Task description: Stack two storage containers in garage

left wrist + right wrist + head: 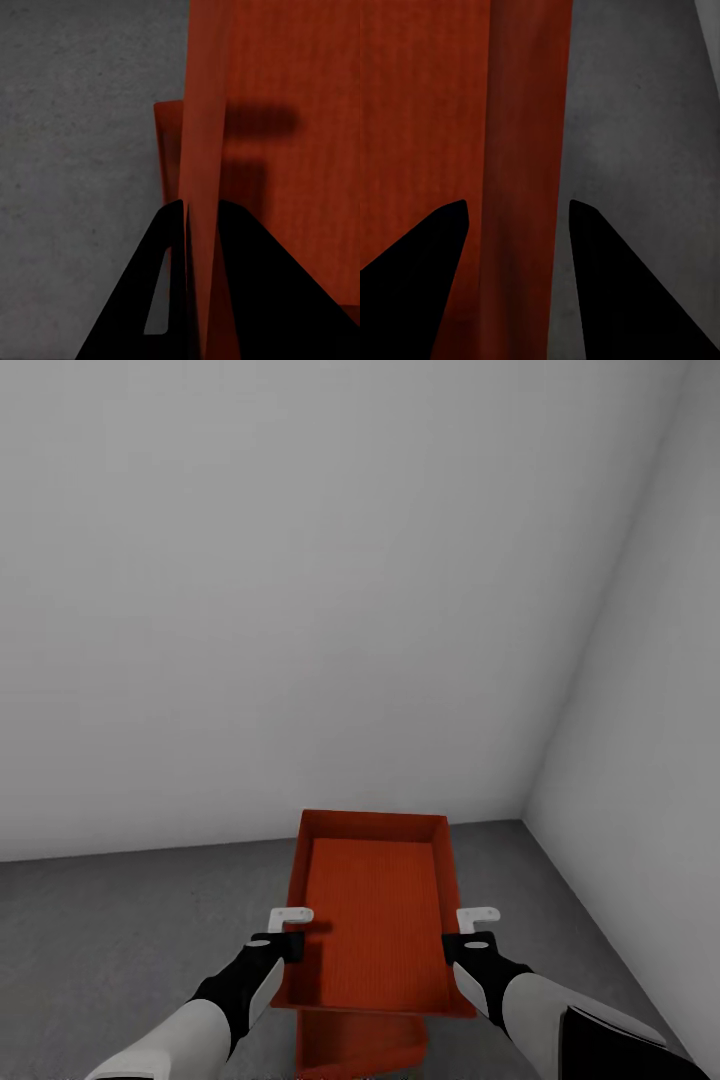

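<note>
An orange-red storage container hangs level between my two grippers over the dark grey garage floor. My left gripper is shut on its left long wall, pinching it between both fingers. My right gripper straddles the right long wall with its fingers apart, open. The second storage container sits lower, below the near end of the held one. One of its corners pokes out beside the held wall in the left wrist view.
Bare grey-white walls meet in a corner at the far right, close behind the containers. Rough concrete floor stretches away on the left and along the right side.
</note>
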Tool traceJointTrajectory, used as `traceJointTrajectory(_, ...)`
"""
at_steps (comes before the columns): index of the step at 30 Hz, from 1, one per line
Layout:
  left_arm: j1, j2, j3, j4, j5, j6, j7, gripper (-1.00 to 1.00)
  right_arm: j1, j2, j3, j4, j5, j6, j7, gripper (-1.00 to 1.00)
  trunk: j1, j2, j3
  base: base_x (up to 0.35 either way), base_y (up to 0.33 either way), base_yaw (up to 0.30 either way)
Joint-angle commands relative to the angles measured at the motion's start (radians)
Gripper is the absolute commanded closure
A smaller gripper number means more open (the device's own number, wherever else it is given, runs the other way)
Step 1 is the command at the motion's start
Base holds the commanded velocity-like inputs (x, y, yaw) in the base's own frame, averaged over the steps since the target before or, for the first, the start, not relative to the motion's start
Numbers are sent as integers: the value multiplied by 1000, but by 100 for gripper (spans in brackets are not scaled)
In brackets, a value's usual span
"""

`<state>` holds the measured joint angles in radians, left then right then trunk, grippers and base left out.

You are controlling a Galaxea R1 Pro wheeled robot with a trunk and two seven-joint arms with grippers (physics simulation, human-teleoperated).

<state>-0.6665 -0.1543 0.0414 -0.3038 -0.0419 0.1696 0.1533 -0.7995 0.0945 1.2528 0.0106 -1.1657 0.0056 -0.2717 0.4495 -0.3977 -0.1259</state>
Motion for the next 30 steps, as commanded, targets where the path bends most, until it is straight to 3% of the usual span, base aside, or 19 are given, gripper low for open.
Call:
traceJointTrajectory(1,-1,7,21,-1,-7,7,0,100,-1,-1,11,6,1,0,-4,100,1,-2,-4,0,0,0)
traceJointTrajectory(30,-1,7,21,-1,-7,7,0,100,-1,-1,11,6,1,1,-4,100,1,-2,-50,0,0,0)
